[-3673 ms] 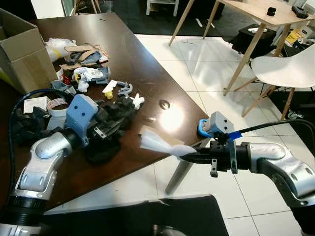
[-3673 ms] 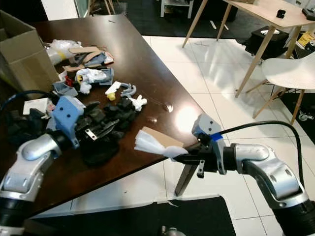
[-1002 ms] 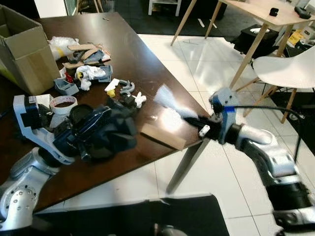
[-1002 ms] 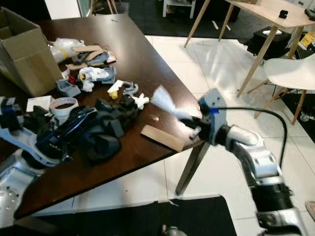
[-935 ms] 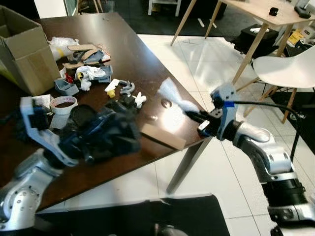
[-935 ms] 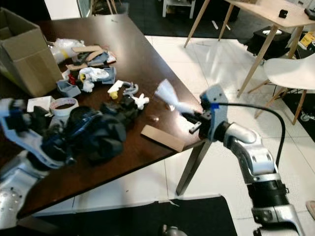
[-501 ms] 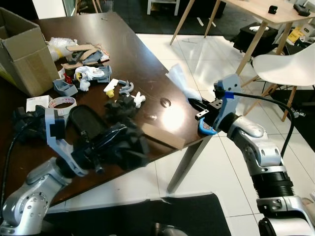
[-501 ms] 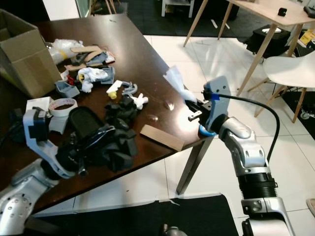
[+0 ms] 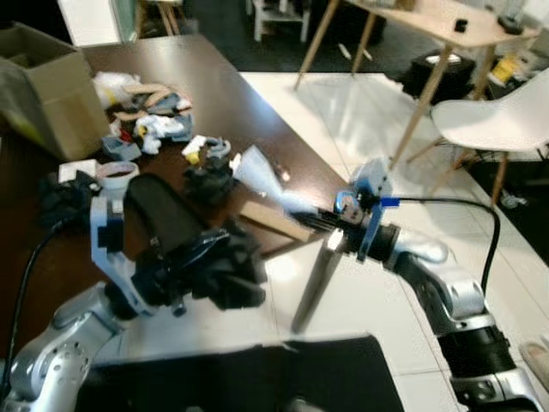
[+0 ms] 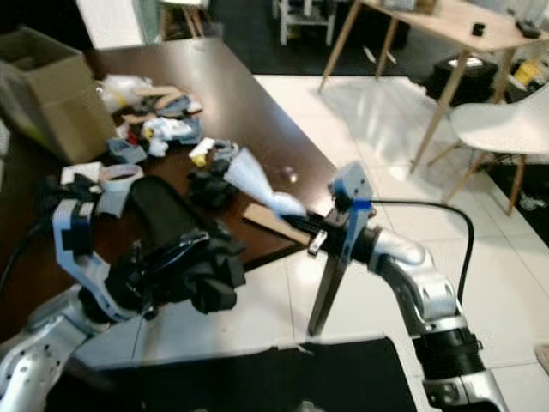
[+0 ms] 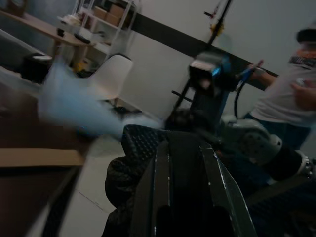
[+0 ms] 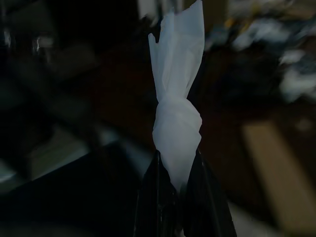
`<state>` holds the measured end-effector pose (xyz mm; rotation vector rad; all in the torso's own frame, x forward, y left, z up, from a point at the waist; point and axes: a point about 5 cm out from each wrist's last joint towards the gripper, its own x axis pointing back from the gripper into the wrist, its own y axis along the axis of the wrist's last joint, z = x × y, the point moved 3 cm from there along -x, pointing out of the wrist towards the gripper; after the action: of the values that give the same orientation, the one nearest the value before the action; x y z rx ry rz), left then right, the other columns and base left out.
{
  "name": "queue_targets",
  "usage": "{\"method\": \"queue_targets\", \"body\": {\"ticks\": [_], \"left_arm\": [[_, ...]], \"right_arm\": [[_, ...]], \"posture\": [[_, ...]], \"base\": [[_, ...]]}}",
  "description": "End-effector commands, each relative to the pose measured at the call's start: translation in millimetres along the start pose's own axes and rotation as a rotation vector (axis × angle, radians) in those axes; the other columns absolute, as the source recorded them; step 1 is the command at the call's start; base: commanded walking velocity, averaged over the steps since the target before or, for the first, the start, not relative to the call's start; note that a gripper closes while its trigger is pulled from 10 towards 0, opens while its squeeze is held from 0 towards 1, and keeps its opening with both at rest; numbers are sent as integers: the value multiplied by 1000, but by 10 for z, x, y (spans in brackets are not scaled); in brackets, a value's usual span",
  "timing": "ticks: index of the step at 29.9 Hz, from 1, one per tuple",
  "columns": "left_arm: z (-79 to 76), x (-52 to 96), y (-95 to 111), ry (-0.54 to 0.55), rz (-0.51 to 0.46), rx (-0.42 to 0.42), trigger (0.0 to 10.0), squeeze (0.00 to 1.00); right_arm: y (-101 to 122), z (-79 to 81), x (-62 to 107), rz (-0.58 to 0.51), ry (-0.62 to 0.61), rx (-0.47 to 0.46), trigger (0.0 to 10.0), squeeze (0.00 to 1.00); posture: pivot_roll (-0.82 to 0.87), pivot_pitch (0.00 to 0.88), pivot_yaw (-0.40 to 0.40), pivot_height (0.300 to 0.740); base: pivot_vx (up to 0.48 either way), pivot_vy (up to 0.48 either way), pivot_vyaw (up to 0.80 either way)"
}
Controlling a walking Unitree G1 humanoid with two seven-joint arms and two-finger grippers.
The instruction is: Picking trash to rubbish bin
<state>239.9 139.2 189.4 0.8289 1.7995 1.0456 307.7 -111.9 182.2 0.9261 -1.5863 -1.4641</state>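
My right gripper (image 9: 310, 218) is shut on a twisted white wrapper (image 9: 257, 170), held just off the dark table's (image 9: 223, 103) front corner; the right wrist view shows the white wrapper (image 12: 177, 98) standing up from between the black fingers (image 12: 153, 197). My left gripper (image 9: 184, 279) is shut on a black crumpled bundle (image 9: 219, 270), held out past the table's front edge over the floor. In the left wrist view the black bundle (image 11: 143, 148) sits between the closed fingers (image 11: 159, 192). More trash (image 9: 150, 124) lies piled on the table.
A cardboard box (image 9: 47, 90) stands at the table's back left, with a tape roll (image 9: 116, 174) and a cardboard strip (image 9: 270, 220) nearer. A white chair (image 9: 489, 120) and a wooden table (image 9: 412, 21) stand to the right. A person (image 11: 291, 84) is beyond my right arm.
The camera has shifted. My right gripper swung the white wrapper back left and lower, to the table corner. My left arm carried the black bundle forward off the table edge.
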Motion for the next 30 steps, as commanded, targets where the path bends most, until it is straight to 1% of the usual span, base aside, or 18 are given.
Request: {"method": "queue_targets", "body": {"ticks": [1,7,8,9,11,12,14,15,17,18,21,22,23,24,25,28,29,30], "left_arm": [[0,17,-53,-1,13,10,10000,0],[-15,25,-85,-7,23,19,10000,0],[-20,61,-181,-9,57,42,10000,0],[-20,61,-181,-9,57,42,10000,0],[-20,104,-305,-3,101,71,10000,0],[-20,104,-305,-3,101,71,10000,0],[5,159,-467,19,167,93,10000,0],[5,159,-467,19,167,93,10000,0],[50,243,-687,65,241,124,10000,0],[50,243,-687,65,241,124,10000,0],[150,427,-1031,170,324,202,10000,0],[150,427,-1031,170,324,202,10000,0],[174,475,-1101,195,338,221,10000,0],[210,535,-1180,233,359,236,10000,0],[295,631,-1280,308,375,263,10000,0],[348,698,-1348,359,386,279,10000,0],[507,880,-1513,521,390,316,10000,0],[507,880,-1513,521,390,316,10000,0]], "right_arm": [[-9,110,-12,5,69,-16,10000,0],[-49,161,-3,24,101,-31,10000,0],[-215,234,19,113,141,-46,10000,0],[-215,234,19,113,141,-46,10000,0],[-400,295,43,198,167,-62,10000,0],[-400,295,43,198,167,-62,10000,0],[-551,325,63,260,172,-81,10000,0],[-551,325,63,260,172,-81,10000,0],[-791,339,100,353,158,-106,10000,0],[-791,339,100,353,158,-106,10000,0],[-1273,338,199,482,88,-187,10000,0],[-1273,338,199,482,88,-187,10000,0],[-1372,331,225,500,62,-205,10000,0],[-1464,307,251,511,20,-231,10000,0],[-1596,253,292,532,-56,-255,10000,0],[-1684,224,323,547,-105,-270,10000,0],[-1920,187,420,585,-232,-319,10000,0],[-1920,187,420,585,-232,-319,10000,0]], "posture": [[50,111,-38,740],[50,111,-38,740],[51,114,-38,740],[51,114,-38,740],[51,115,-38,740],[51,115,-38,740],[51,115,-38,740],[51,115,-38,740],[49,117,-37,740],[49,117,-37,740],[48,119,-38,740],[48,119,-38,740],[48,119,-38,740],[46,120,-39,740],[46,121,-40,740],[46,121,-40,740],[46,122,-43,740],[46,122,-43,740]], "base": [[-296,0,0],[-299,0,0],[-300,0,0],[-300,0,0],[-298,0,0],[-296,0,0],[-300,0,0],[-300,0,0],[-296,0,0],[-296,0,0],[-276,0,0],[-262,0,0],[-266,0,0],[-251,0,0],[0,0,0],[0,0,0],[0,0,0],[0,0,0]]}}
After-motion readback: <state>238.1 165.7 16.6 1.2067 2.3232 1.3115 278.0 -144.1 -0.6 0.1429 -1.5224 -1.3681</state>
